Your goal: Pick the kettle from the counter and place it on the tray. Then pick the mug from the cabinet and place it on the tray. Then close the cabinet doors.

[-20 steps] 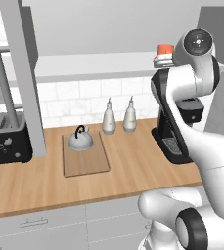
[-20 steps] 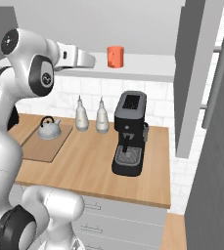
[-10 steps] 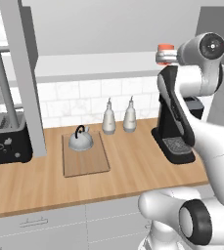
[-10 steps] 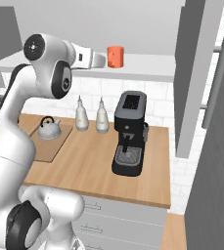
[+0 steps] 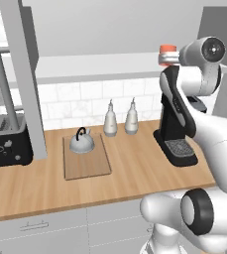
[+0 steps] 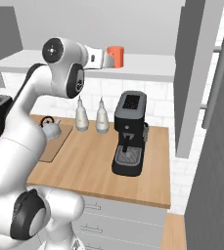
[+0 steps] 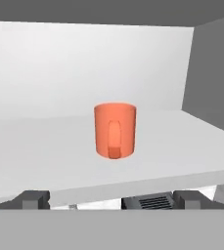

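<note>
The orange-red mug [image 7: 115, 130] stands upright on the pale shelf [image 7: 45, 156] of the open cabinet, its handle turned toward the hand. My gripper [image 7: 112, 200] is open, a short way in front of the mug, just off the shelf's front edge. From the base views the gripper [image 6: 107, 60] is level with the mug [image 6: 116, 56], and part of the mug [image 5: 167, 49] shows above the hand. The kettle [image 5: 81, 142] sits on the tray [image 5: 87, 166] on the counter [image 5: 135, 173]. The cabinet doors [image 5: 28, 74] [image 6: 196, 73] are swung open.
A black coffee machine [image 5: 177, 129] stands on the counter below the mug. Two pale bottles [image 5: 110, 119] [image 5: 131, 116] are at the wall behind the tray. A black toaster [image 5: 3, 141] sits at the left. The grey cabinet side wall [image 7: 211, 73] rises right of the mug.
The arm has swung its upper joint round and brought the hand up closer to the mug on the shelf. Kettle and tray have not moved.
</note>
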